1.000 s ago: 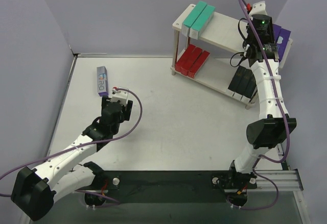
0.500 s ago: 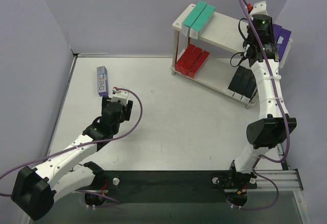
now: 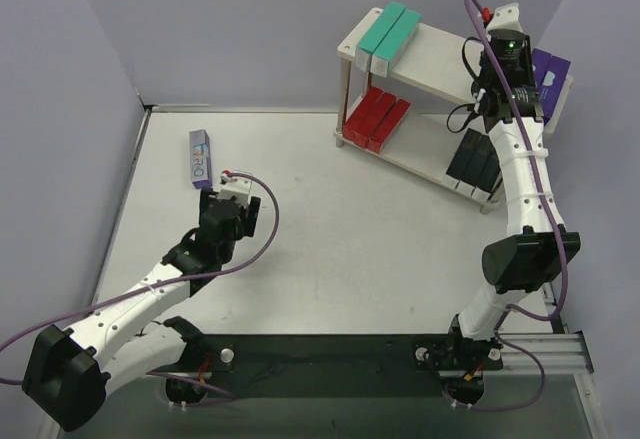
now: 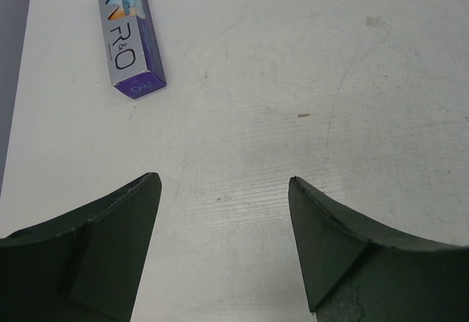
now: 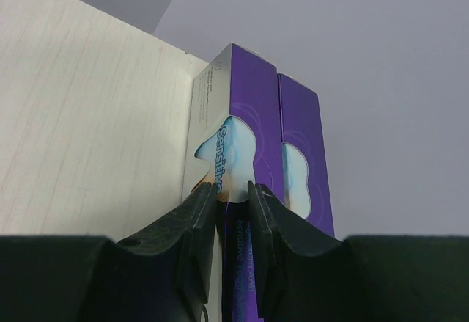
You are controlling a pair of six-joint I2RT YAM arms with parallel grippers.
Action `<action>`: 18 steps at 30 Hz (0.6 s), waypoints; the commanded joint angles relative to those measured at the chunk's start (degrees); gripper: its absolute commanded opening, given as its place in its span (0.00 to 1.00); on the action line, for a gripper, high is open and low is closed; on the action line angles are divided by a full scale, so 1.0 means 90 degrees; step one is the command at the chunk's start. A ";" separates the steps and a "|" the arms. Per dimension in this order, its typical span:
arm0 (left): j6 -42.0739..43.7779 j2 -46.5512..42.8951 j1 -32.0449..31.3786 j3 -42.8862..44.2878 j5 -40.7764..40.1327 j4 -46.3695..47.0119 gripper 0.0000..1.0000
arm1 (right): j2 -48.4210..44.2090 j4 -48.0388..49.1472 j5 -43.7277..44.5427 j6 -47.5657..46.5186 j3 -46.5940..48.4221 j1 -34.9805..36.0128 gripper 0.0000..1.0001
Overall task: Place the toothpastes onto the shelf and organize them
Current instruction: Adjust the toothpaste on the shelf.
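The right tool [image 5: 233,186] is drawn narrow, gripping nothing, its tips poised right at a purple toothpaste carton [image 5: 253,109]. That carton is lying beside a second purple carton [image 5: 302,138] at the far right of the shelf's [image 3: 440,59] top board. Teal cartons [image 3: 390,31] are sitting at top left, with red cartons [image 3: 378,117] and black cartons [image 3: 473,159] below. The left tool [image 4: 223,183], wide and empty, is hovering over the bench [image 3: 350,229], near a lone purple carton [image 4: 128,32] at far left.

- Teal cartons [image 3: 388,31] — two, top tier, upper centre.
- Red cartons [image 3: 377,117] — three, lower tier.
- Black cartons [image 3: 474,159] — three visible.
- Purple cartons [image 3: 550,67] — two at upper right, plus one loose carton [image 3: 200,158] at upper left.
- Shelf [image 3: 440,59] — one.
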 commanded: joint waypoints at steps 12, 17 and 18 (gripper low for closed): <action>-0.0019 -0.0081 0.0039 0.0123 0.0056 0.0222 0.81 | -0.0216 -0.0681 0.0195 0.0301 0.0338 0.0249 0.51; -0.0175 -0.0081 0.0068 0.0172 0.0036 0.0212 0.81 | -0.0275 -0.0661 0.0059 0.0213 0.1060 0.0639 0.67; -0.0194 -0.0081 0.0078 0.0182 0.0026 0.0222 0.81 | -0.0313 -0.0661 0.0019 0.0203 0.1284 0.0824 0.72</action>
